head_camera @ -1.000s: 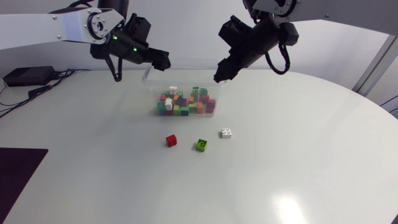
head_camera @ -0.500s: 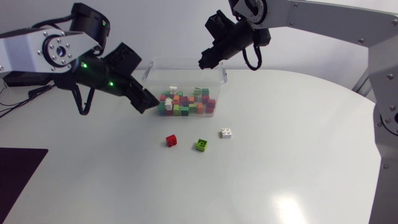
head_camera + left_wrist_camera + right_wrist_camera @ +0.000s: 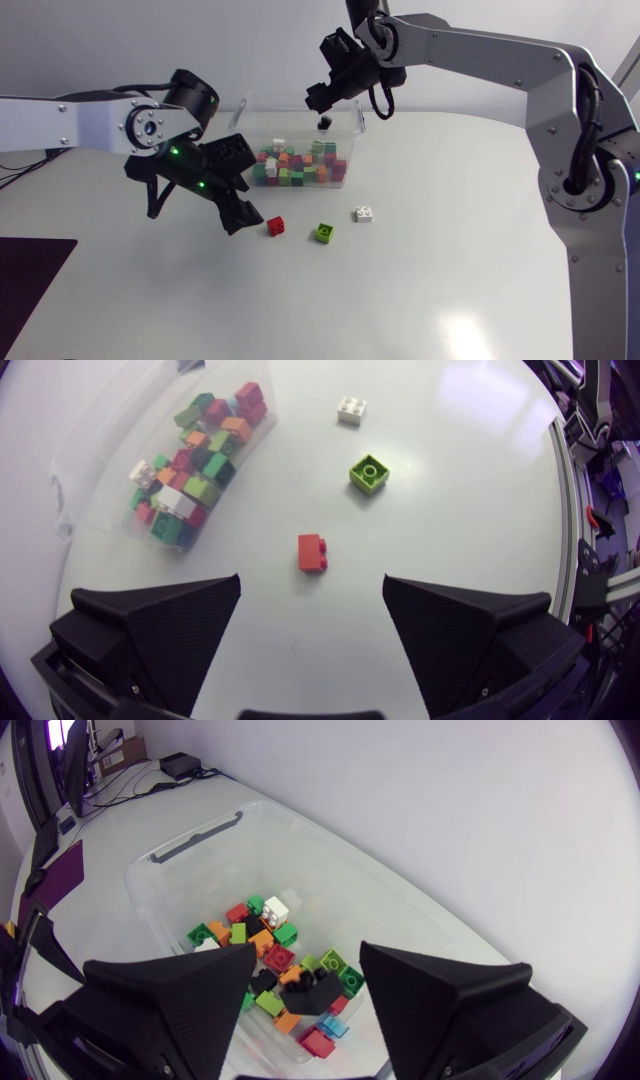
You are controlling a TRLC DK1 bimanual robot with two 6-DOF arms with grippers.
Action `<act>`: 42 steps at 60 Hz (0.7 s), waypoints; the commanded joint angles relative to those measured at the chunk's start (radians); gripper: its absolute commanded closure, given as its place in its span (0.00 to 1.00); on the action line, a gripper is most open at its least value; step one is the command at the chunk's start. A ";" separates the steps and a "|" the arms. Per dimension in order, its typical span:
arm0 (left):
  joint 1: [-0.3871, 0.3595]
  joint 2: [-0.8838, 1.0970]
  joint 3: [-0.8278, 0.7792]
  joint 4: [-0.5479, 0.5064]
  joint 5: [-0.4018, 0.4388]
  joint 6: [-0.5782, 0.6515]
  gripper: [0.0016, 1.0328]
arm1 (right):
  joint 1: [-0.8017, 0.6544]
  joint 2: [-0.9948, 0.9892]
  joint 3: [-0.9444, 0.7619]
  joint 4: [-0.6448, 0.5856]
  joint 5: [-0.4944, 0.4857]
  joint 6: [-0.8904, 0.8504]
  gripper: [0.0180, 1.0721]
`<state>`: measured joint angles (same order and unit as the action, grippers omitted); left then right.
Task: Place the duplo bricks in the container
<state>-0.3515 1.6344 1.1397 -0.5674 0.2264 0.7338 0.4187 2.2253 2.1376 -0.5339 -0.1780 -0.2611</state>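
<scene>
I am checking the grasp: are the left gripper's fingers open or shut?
Open: the left gripper's fingers stand wide apart, the small red plastic brick lies ahead of them, untouched.

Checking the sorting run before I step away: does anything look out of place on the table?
Three bricks lie outside the container: a red brick, a green brick and a white brick, loose on the table. A black brick hangs in mid-air under the open right tool, above the container.

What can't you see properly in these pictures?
Head view: black brick below the right pincer, too small and blurred to show its studs.
Right wrist view: the container's lowest layer, buried under the top bricks.
Left wrist view: the container's far end, cut off by the picture's edge.
</scene>
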 commanded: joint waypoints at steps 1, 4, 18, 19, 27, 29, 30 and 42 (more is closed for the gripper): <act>-0.018 0.067 0.025 -0.022 -0.012 0.062 0.04 | 0.011 -0.018 0.001 0.000 0.008 0.022 0.04; -0.021 0.088 0.037 -0.026 -0.022 0.078 0.04 | 0.009 -0.053 -0.027 0.002 0.008 0.020 0.04; -0.032 0.229 0.140 -0.034 -0.059 0.076 0.04 | -0.014 -0.302 -0.294 0.034 0.005 0.000 0.04; -0.033 0.245 0.150 -0.034 -0.065 0.076 0.04 | -0.015 -0.326 -0.326 0.038 0.005 -0.004 0.04; -0.043 0.300 0.190 -0.035 -0.070 0.070 0.06 | -0.024 -0.475 -0.527 0.080 0.011 -0.006 0.04; -0.050 0.315 0.200 -0.035 -0.079 0.065 0.07 | -0.024 -0.509 -0.570 0.081 0.018 -0.003 0.04; -0.053 0.318 0.201 -0.037 -0.082 0.064 0.07 | -0.024 -0.523 -0.590 0.083 0.025 -0.001 0.04; -0.073 0.400 0.247 -0.037 -0.110 0.053 0.11 | -0.020 -0.630 -0.788 0.104 0.060 0.068 0.04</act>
<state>-0.4191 1.9926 1.3499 -0.5934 0.1246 0.7860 0.3973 1.6192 1.4189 -0.4397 -0.1280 -0.2401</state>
